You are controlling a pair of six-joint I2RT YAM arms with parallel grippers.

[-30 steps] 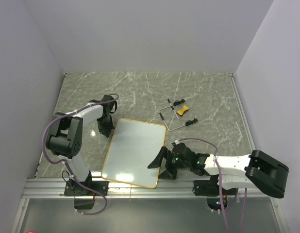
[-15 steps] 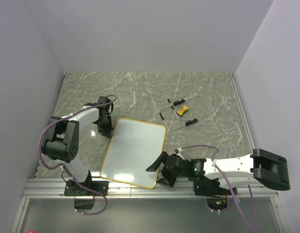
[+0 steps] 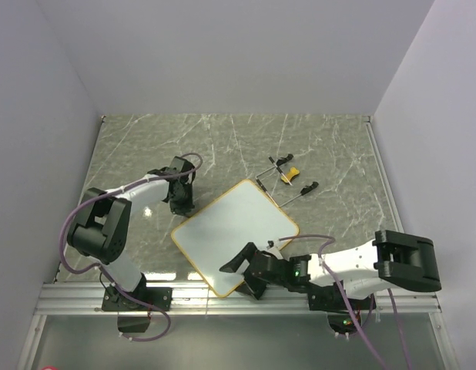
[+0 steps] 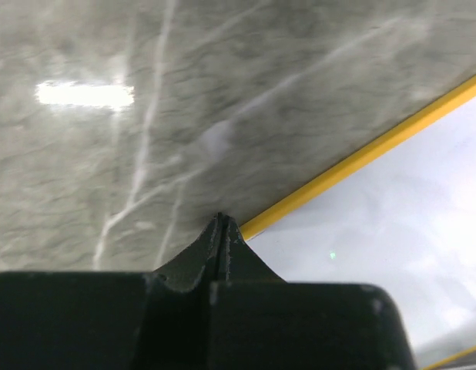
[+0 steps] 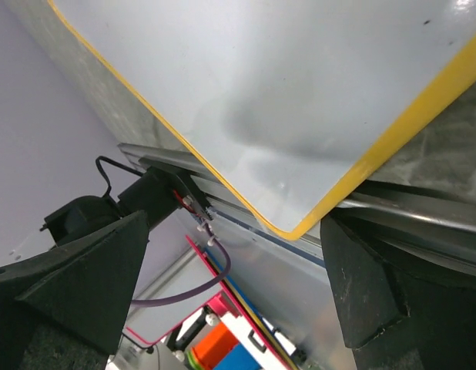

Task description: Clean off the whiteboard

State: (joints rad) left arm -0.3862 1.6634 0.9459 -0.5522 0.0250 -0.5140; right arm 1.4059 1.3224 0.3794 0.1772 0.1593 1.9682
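The whiteboard (image 3: 234, 231) lies flat on the marble table, turned like a diamond, its face white with no marks that I can see and its rim yellow. My left gripper (image 3: 184, 206) is shut with nothing in it. Its tips (image 4: 221, 222) rest against the board's yellow rim (image 4: 361, 158) on the far-left edge. My right gripper (image 3: 239, 276) is open at the board's near corner. In the right wrist view that rounded corner (image 5: 293, 230) sits between the spread fingers (image 5: 360, 289), over the table's front rail. The whiteboard (image 5: 300, 85) fills the top of that view.
A thin black wire stand (image 3: 278, 187) and a small yellow eraser (image 3: 290, 174) lie just beyond the board's far corner. An aluminium rail (image 3: 192, 297) runs along the table's near edge. White walls close in the left, back and right sides.
The whiteboard has turned clockwise, its far corner swinging toward the wire stand. My left gripper moved right along the board's edge. My right gripper slid left toward the board's near corner.
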